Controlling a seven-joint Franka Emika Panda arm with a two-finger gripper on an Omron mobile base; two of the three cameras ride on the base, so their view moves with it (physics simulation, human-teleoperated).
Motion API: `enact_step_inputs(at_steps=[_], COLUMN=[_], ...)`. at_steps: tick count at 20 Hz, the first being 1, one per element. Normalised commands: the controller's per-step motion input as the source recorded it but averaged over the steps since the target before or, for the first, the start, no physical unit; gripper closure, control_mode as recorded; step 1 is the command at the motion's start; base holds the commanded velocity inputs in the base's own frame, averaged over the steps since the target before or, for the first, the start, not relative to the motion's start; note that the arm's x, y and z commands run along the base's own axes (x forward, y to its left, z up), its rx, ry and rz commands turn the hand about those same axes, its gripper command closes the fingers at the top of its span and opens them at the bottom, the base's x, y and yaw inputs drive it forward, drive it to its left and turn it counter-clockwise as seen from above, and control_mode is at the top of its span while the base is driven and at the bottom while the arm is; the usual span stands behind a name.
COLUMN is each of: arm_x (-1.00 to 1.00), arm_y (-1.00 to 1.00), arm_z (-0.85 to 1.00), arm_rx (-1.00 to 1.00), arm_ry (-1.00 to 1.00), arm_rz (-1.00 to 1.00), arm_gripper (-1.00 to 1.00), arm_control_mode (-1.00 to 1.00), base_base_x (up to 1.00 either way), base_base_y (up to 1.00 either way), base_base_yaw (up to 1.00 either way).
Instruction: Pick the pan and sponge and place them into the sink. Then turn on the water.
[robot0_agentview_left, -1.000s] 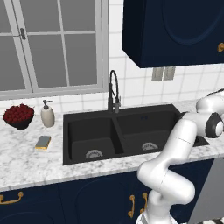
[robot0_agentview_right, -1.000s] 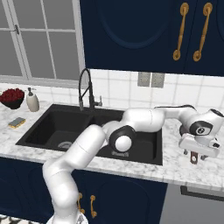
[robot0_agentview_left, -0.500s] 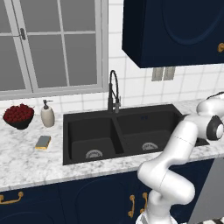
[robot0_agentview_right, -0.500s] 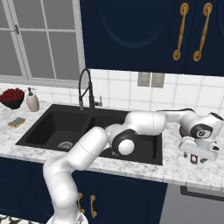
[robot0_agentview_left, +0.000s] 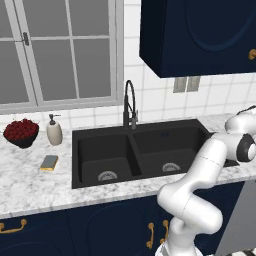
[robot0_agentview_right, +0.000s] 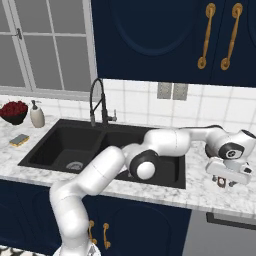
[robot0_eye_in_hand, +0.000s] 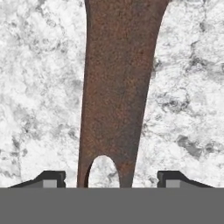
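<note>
Fingers (robot0_eye_in_hand: 54, 177) astride pan (robot0_eye_in_hand: 118, 96) handle

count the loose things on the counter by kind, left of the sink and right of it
Bowl of red fruit: 1
Soap dispenser: 1
Sponge: 1
Pan, its brown handle between the claw's tips: 1
Total: 4

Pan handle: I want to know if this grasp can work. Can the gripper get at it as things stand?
Probably yes: the pan handle lies on the counter between the gripper's parted fingertips, nothing blocking.
</note>
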Motion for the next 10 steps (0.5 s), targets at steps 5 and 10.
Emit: enact_step_inputs(at_steps=[5,10], arm_x=[0.00,-0.13], arm_y=[0.00,0.15], arm_z=[-0.02,-0.14], arm_rx=[0.00,-0.02], arm_ry=[-0.01,-0.06], arm_rz=[0.00,0.04], arm_gripper=[1.00,1.00], arm_control_mode=[-1.00,-1.00], base_base_x=[0.00,0.00], base_base_y=[0.00,0.00], base_base_yaw=[0.00,0.00])
